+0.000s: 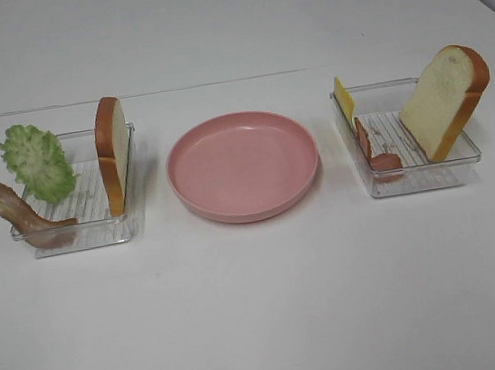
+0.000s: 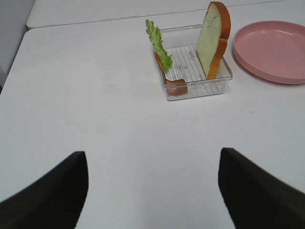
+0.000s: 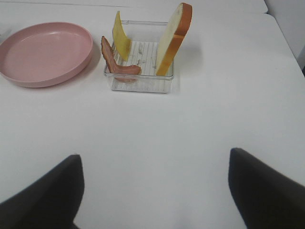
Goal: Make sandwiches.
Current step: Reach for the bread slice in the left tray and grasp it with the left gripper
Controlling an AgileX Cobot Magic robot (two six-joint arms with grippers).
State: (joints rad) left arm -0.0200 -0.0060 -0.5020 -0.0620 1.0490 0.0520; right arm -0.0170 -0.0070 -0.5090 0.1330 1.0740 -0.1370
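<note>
Sandwich parts: unstacked, split between two clear trays on white table (image 1: 265, 319).

Left tray (image 1: 81, 236):
- Left bread slice (image 1: 113, 152): upright on edge along wall nearest plate; white face, orange-brown crust.
- Lettuce (image 1: 37, 161): ruffled, green, upright at opposite wall, rising well above rim.
- Left bacon strip (image 1: 23, 214): brown, at front outer corner, just beside lettuce, one end raised over rim.

Right tray (image 1: 416, 183):
- Right bread slice (image 1: 444, 100): tilted, lower edge on tray floor, top leaning toward outer wall.
- Cheese (image 1: 344, 99): yellow, upright at wall nearest plate, toward rear corner.
- Right bacon strip (image 1: 373, 152): along same wall, in front of cheese, curled end at front.

Pink plate (image 1: 243, 163): round, between the two trays, touching neither.

Left gripper (image 2: 152, 157): jaws spread wide, gripping nothing; over bare table, well apart from left tray.

Right gripper (image 3: 155, 155): jaws spread wide, gripping nothing; over bare table, well apart from right tray.

Neither arm visible in exterior high view.
</note>
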